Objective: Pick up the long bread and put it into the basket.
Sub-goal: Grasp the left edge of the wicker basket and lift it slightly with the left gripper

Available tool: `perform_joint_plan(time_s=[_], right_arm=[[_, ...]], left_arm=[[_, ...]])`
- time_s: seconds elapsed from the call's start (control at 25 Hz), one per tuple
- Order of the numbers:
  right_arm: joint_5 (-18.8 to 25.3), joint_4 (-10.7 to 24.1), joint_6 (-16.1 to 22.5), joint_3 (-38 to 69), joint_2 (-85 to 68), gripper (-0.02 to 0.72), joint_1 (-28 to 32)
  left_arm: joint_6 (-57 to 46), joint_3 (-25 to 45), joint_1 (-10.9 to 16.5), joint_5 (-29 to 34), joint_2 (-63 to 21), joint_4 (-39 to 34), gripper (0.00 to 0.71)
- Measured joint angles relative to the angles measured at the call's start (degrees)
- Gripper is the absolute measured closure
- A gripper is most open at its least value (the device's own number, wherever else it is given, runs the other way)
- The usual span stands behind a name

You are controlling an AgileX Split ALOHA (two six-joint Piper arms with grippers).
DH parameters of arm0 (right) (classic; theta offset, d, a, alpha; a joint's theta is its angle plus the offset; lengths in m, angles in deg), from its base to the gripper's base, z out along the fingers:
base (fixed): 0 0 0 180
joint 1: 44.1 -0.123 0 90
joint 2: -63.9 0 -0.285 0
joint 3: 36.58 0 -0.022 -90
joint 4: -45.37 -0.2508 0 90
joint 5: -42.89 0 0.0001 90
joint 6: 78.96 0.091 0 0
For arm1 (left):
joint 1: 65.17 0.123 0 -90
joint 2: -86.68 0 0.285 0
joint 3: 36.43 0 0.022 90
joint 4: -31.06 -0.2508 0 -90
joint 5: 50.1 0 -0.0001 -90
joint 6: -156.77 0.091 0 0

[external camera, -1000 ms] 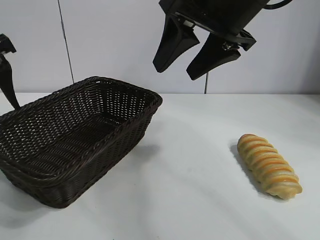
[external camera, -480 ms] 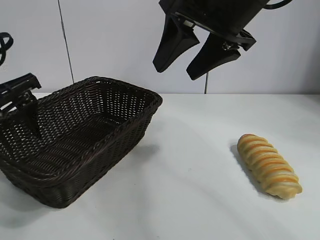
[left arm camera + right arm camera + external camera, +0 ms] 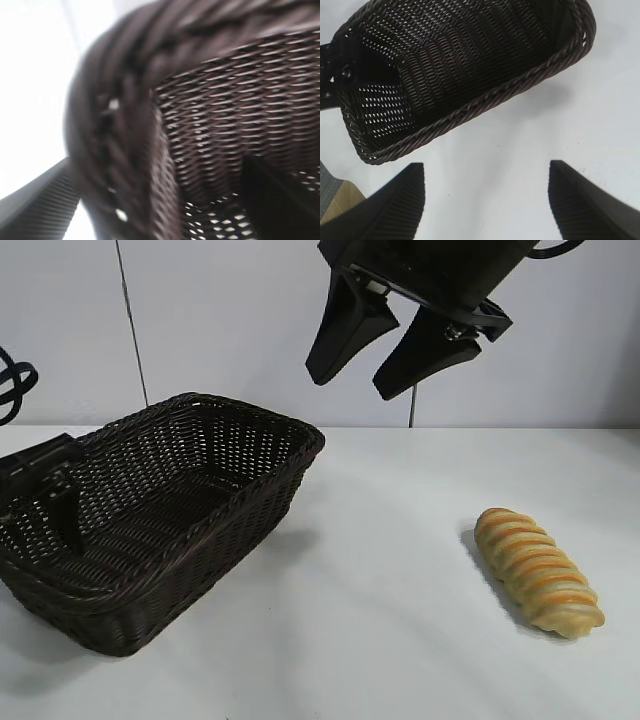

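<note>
One long bread (image 3: 538,572) lies on my desk (image 3: 400,640) at lower right. My left pincer (image 3: 45,502) straddles the basket (image 3: 160,515) rim at left, jaws apart, empty. Top centre, my right pincer (image 3: 395,345) hangs open, empty.

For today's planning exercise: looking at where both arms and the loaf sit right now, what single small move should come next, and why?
Probably lower the right gripper toward the ridged golden-tan long bread. Its fingers are open and empty, high above the white table, while the bread lies untouched outside the dark brown woven wicker basket. The left gripper is at the basket's near left end.
</note>
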Motion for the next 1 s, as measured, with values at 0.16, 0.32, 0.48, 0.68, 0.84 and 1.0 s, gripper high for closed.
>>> perform_joint_plan(time_s=[0.16, 0.32, 0.48, 0.68, 0.84, 1.0], right_arm=[[0.0, 0.0, 0.0, 0.0, 0.0, 0.199, 0.0], [0.0, 0.0, 0.0, 0.0, 0.0, 0.199, 0.0], [0.0, 0.0, 0.0, 0.0, 0.0, 0.199, 0.0], [0.0, 0.0, 0.0, 0.0, 0.0, 0.199, 0.0], [0.0, 0.0, 0.0, 0.0, 0.0, 0.199, 0.0], [0.1, 0.0, 0.0, 0.0, 0.0, 0.199, 0.0]], left_arm=[[0.2, 0.0, 0.0, -0.1, 0.0, 0.3, 0.203], [0.3, 0.0, 0.0, -0.1, 0.0, 0.4, 0.36], [0.3, 0.0, 0.0, -0.1, 0.0, 0.5, 0.54], [0.1, -0.1, 0.2, -1.2, 0.0, 1.1, 0.611], [0.2, -0.2, 0.4, -0.6, -1.0, 1.0, 0.611], [2.7, -2.7, 2.0, 3.7, -2.2, 0.7, 0.611]])
